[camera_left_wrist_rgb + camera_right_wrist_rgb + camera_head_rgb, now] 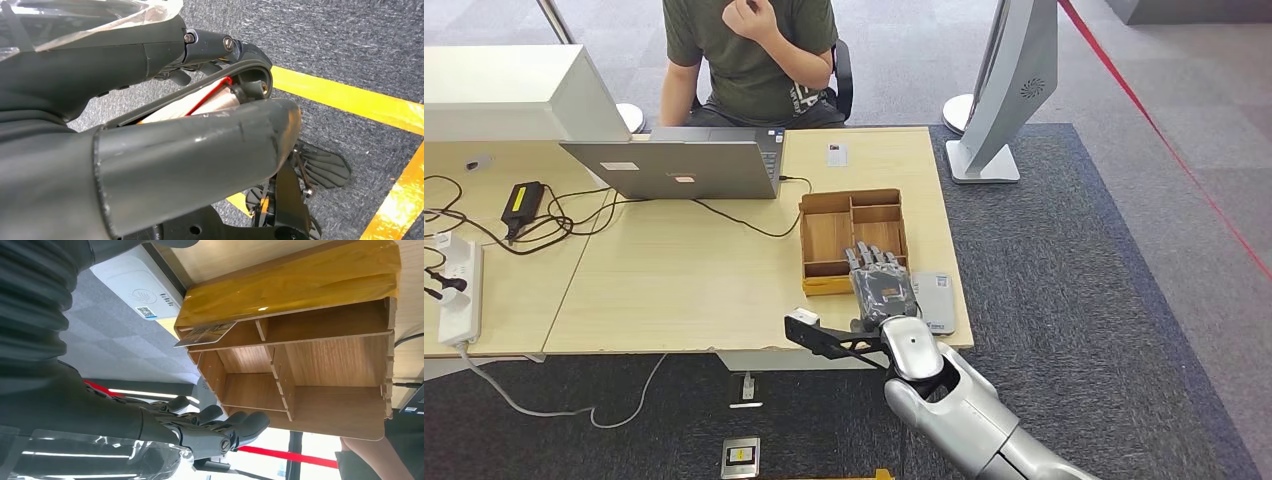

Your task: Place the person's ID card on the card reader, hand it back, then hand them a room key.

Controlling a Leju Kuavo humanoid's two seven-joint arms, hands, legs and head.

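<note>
Silver right arm (pixel 969 410) with dark grey fingers (pixel 876 262); black ribbed wrist cover, clear film.

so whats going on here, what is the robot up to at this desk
The robot's right hand hovers over the wooden organizer tray near the table's front edge, fingers spread and holding nothing. A card sits in one of the tray's compartments, and the white card reader lies beside the tray. Another card lies at the table's far edge, in front of a seated person behind a laptop. Nothing has been handed over yet.
</note>
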